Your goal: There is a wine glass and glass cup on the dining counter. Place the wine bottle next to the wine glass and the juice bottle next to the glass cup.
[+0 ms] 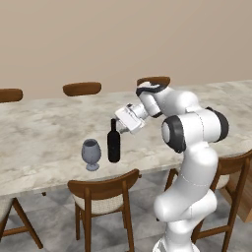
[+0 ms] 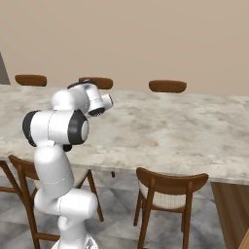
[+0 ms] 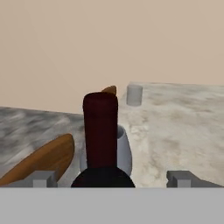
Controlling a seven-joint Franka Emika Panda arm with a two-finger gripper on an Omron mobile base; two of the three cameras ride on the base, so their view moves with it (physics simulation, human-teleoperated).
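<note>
Evidently released, the tall near-black wine bottle [image 3: 100, 144] stands between the spread tips of the open pincer [image 3: 113, 178], grey wine glass [image 1: 91, 153] just beyond; a skewed withdrawal could topple both.

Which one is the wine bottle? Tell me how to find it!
Look at the long marbled dining counter with wooden chairs around it. Near its front edge, right beside the robot's gripper, stands the wine bottle. It is tall, slim and almost black, taller than the rounded grey wine glass next to it.
</note>
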